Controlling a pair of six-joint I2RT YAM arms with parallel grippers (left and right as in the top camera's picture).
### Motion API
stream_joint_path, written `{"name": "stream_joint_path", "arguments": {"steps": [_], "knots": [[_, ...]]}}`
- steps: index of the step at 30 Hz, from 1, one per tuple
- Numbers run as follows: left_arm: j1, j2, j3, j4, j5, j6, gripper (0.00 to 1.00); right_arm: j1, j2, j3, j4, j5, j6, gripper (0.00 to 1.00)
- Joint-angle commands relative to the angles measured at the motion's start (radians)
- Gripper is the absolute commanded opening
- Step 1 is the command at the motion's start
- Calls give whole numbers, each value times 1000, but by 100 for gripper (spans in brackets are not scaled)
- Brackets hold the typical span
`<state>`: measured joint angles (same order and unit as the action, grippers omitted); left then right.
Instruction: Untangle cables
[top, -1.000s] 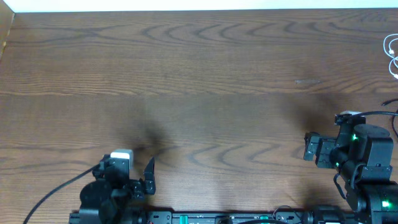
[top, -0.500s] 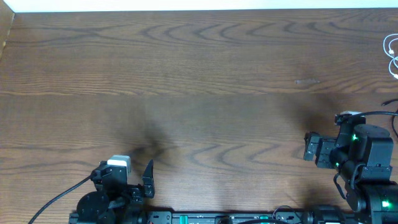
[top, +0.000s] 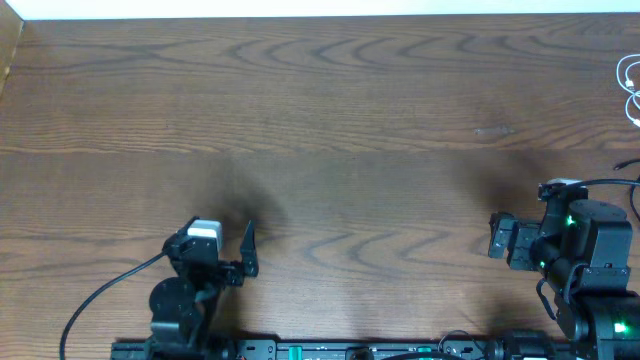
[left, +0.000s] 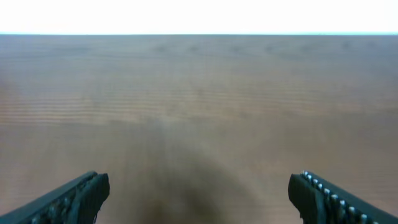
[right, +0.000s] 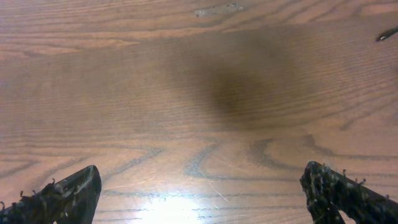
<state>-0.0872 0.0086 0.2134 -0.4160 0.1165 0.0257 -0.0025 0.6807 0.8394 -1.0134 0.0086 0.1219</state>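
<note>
Well: left gripper (top: 226, 240) near front edge, jaws wide, holding nothing. Right gripper (top: 497, 238) same, wide and empty. White cable (top: 630, 86) looped at table's (top: 330, 100) far right edge, well apart from both.

Dark wood-grain table (top: 330, 110), with a looped white cable (top: 629, 85) at its right edge, near the far corner.

No words, labels, brand marks, numbers or signs can be read in any view, neither on the brown wood-grain table (top: 320, 100) nor on the black housing of the left robot arm (top: 180, 300) or the right robot arm (top: 592, 245).
</note>
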Motion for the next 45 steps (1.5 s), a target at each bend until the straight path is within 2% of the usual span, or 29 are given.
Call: {"name": "stream_joint_path", "arguments": {"steps": [1, 8, 23, 35, 41, 45], "knots": [[-1, -7, -87, 138, -13, -1, 98, 6, -2, -3, -2, 8, 4, 99], [-1, -7, -211, 365, -13, -1, 98, 6, -2, -3, -2, 8, 4, 99], [58, -7, -209, 351, -58, 0, 98, 6, -2, -3, -2, 8, 4, 99], [58, -7, -209, 351, -27, 0, 98, 6, -2, -3, -2, 8, 4, 99], [58, -7, -209, 354, 3, 71, 98, 6, -2, -3, -2, 8, 4, 99], [58, -7, -209, 354, 3, 35, 98, 6, -2, -3, -2, 8, 4, 99]]}}
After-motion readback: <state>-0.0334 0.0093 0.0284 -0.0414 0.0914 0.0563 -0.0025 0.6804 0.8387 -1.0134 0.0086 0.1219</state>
